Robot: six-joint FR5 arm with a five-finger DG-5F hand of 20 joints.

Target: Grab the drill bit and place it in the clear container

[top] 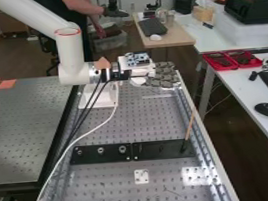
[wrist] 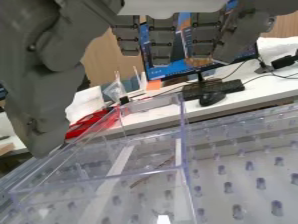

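Note:
In the high view the hand point(top: 161, 76) is over the bench's far right part, its fingers relaxed, with the clear container point(top: 159, 93) just below it. The wrist view has the hand point(wrist: 163, 42) with fingers hanging loosely apart, nothing held between them and the thumb. Beneath them stands the transparent container point(wrist: 106, 175), its walls and rim visible. A thin brownish piece, seemingly the drill bit point(wrist: 151, 172), lies low behind the clear walls; whether it rests inside or under the container I cannot tell.
A black plate point(top: 165, 148) with round fittings crosses the perforated bench point(top: 111, 185). From its right end a thin wooden stick point(top: 189, 126) with a dark foot leans up. A white cable point(top: 87, 133) runs along the left. Red trays point(top: 231, 59) sit on the side table.

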